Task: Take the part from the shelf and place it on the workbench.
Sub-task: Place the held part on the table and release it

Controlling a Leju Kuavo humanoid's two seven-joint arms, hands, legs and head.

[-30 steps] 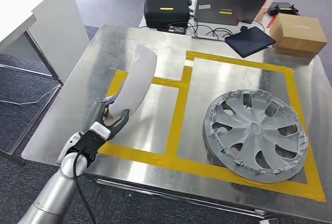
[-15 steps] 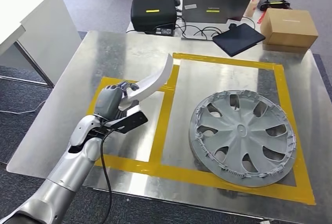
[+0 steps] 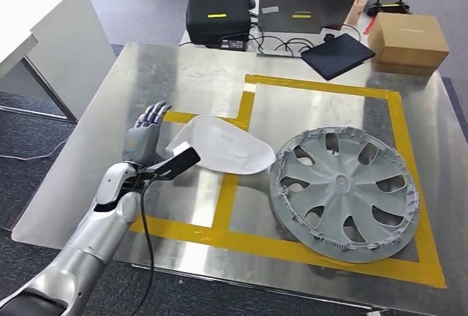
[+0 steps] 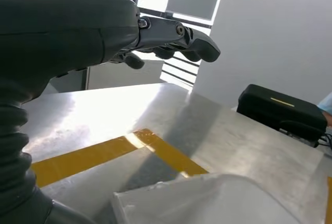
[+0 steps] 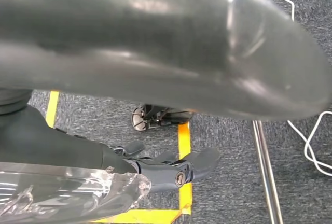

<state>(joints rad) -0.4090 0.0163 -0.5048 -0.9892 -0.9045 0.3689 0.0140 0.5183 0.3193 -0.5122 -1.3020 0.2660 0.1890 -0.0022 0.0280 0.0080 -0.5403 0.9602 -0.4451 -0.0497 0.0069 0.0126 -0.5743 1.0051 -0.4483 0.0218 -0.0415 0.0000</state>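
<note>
My left hand [image 3: 145, 139] is spread open, empty; the white curved panel [image 3: 224, 145] beside it looks light, stiff, slippery—I'd grip its near edge.

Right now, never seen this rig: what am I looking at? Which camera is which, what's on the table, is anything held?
It is a two-legged humanoid robot with silver arms and many-fingered hands. The wide picture is from its head, looking down at a steel workbench marked with yellow tape. The other two come from cameras at each wrist.

On the bench lie a white curved part, straddling the tape, and a grey hubcap. Behind them: a black case, a laptop, a tablet and a cardboard box.

The left hand has its fingers spread beside the white part. The right hand hangs over the carpet, empty, its fingers extended.
</note>
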